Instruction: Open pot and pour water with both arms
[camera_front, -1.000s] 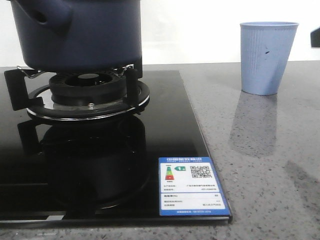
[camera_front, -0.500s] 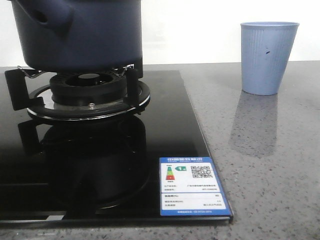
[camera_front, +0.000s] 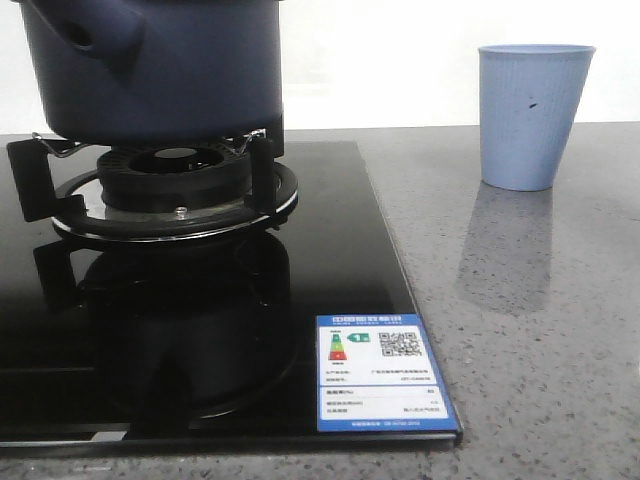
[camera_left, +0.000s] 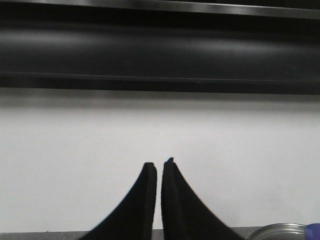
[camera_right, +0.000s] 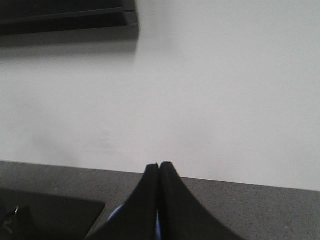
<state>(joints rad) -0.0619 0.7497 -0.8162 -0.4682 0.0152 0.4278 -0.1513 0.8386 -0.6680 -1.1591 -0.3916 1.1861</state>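
The dark navy pot (camera_front: 170, 70) stands on the gas burner (camera_front: 175, 185) at the far left of the front view. Its stubby handle (camera_front: 95, 35) points toward me and its top is cut off by the frame. Neither gripper shows in the front view. In the left wrist view my left gripper (camera_left: 159, 164) is shut to a thin slit with nothing in it, against a white wall. My right gripper (camera_right: 159, 165) is shut with its tips touching. A light-blue edge (camera_right: 116, 214) shows behind its fingers.
A light-blue ribbed cup (camera_front: 530, 115) stands on the grey counter (camera_front: 540, 330) at the back right. The black glass hob (camera_front: 330, 250) carries an energy label (camera_front: 380, 372) at its front corner. A round metal rim (camera_left: 277, 231) and a dark overhead shelf (camera_left: 160, 50) show in the left wrist view.
A dark shape at the right edge of the front view one second ago is gone. The pot and the cup stand where they did.
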